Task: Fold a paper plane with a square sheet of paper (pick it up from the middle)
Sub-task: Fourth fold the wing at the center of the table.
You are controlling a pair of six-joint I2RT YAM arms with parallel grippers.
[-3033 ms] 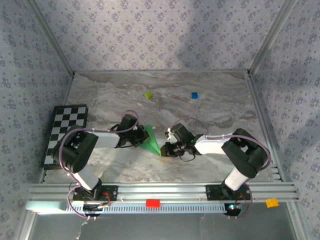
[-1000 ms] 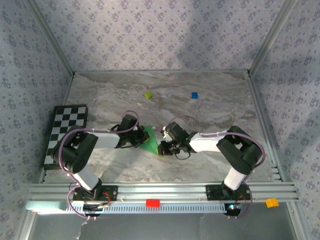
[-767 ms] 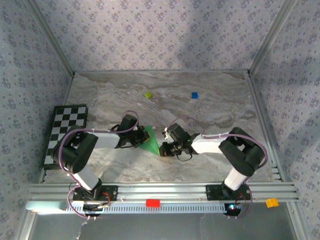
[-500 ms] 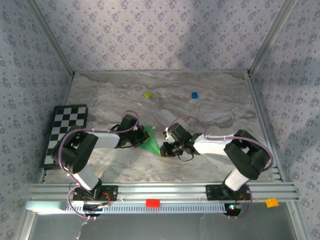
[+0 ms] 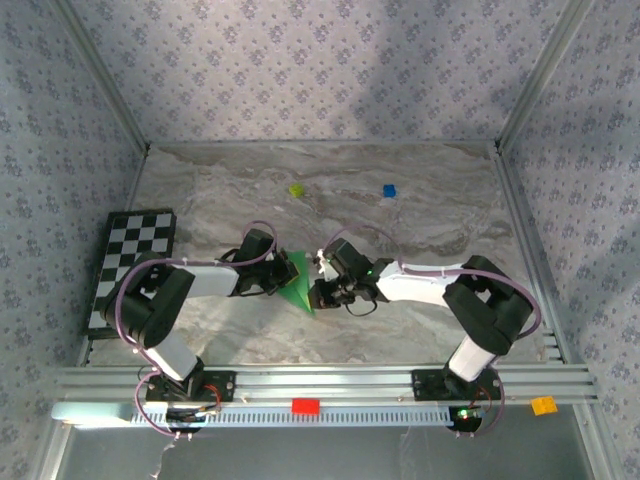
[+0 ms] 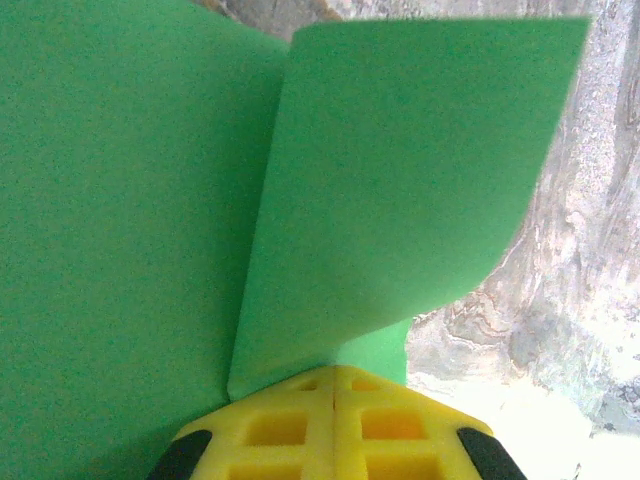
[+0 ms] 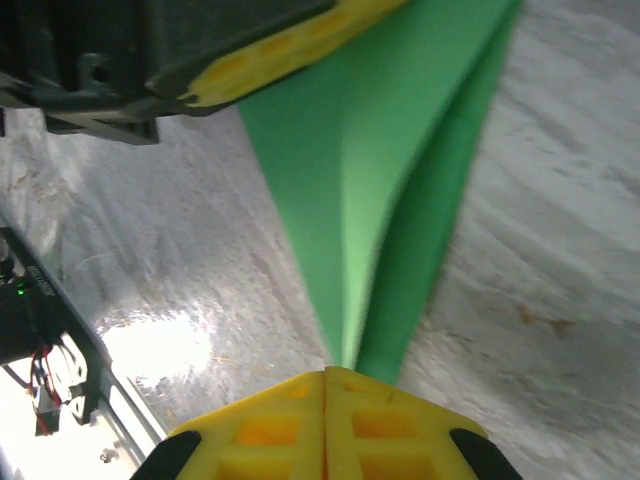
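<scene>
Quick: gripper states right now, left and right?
Left gripper: closed, holding the folded bright green paper sheet.
Right gripper: closed, holding the same paper's pointed tip.

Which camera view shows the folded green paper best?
The left wrist view: the green paper is close and large, with one flap lifted over the layer beneath. The right wrist view shows its narrow pointed end. The top external view gives a small green triangle.
</scene>
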